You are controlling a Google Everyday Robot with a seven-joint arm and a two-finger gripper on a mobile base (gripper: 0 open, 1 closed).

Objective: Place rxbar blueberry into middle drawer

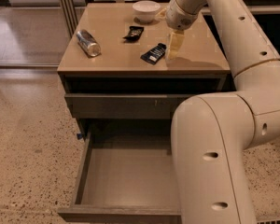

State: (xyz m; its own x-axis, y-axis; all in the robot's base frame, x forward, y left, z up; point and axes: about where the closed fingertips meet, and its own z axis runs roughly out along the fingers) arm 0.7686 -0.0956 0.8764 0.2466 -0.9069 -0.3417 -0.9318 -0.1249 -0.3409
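Note:
The rxbar blueberry [154,53], a flat dark wrapper with white lettering, lies on the wooden cabinet top [112,59], right of centre. My gripper [174,46] hangs down from the arm just right of the bar, close to its right end and low over the top. It holds nothing that I can see. The middle drawer [126,178] is pulled out at the bottom of the view, and its flat bottom is bare. My arm's large link [210,162] covers the drawer's right part.
A silver can [87,43] lies on its side at the top's left. A small black packet [133,32] and a white bowl [146,8] sit at the back. A closed drawer front [126,105] is above the open drawer. Speckled floor lies to the left.

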